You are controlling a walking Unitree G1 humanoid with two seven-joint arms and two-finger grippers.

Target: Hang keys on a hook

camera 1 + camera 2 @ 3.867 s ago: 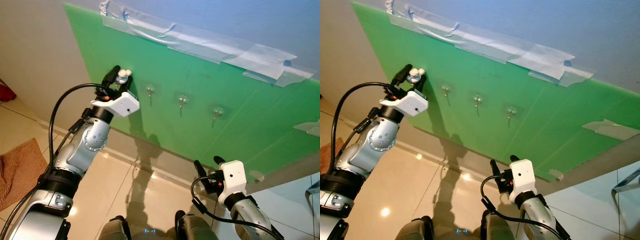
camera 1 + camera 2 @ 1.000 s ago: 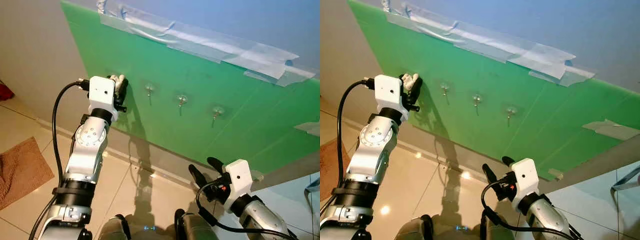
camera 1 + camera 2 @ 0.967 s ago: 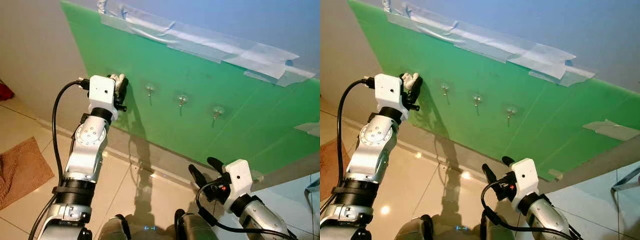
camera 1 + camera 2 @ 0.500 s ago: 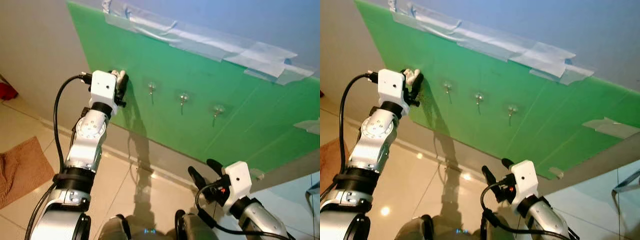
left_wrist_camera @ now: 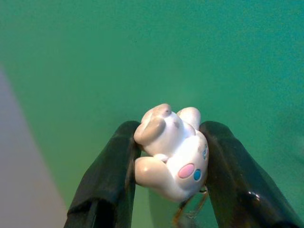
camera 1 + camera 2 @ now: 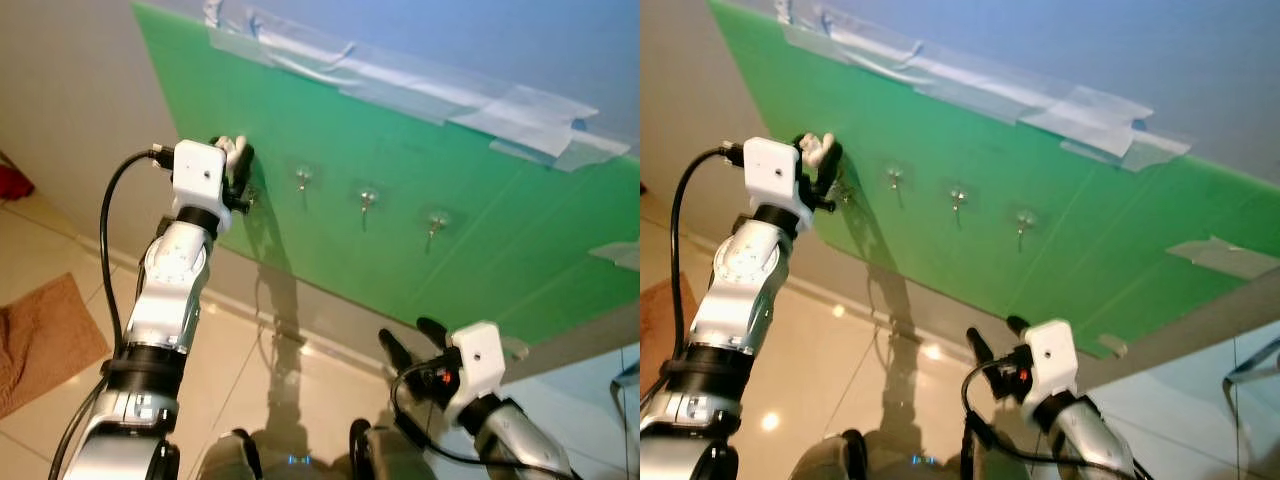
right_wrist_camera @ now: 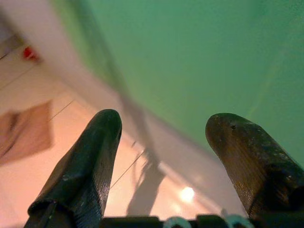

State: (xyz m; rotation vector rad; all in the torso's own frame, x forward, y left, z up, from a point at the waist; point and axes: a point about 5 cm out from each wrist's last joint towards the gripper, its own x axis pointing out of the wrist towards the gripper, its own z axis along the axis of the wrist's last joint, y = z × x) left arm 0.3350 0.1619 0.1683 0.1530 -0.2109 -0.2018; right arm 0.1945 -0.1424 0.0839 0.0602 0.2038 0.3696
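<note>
My left gripper [image 6: 236,152] is raised against the green board [image 6: 480,260] and is shut on a white bear-shaped key fob [image 5: 171,154] with pink and blue dots. A metal key ring [image 5: 190,211] hangs below the fob, close to the board. Three small hooks are stuck on the board: the nearest hook [image 6: 302,180] lies just right of the gripper, then a middle hook [image 6: 367,197] and a far hook [image 6: 434,222]. Low at the front, my right gripper [image 6: 412,340] stands open with nothing between its fingers [image 7: 83,164].
The green board is taped to a pale wall with grey tape [image 6: 420,85] along its top. Beige floor tiles [image 6: 240,380] lie below, with a brown mat [image 6: 40,335] at the left and a red object [image 6: 12,183] by the wall.
My left gripper with the key fob has turned and shifted slightly left along the board, staying left of the nearest hook. The right gripper has barely moved.
</note>
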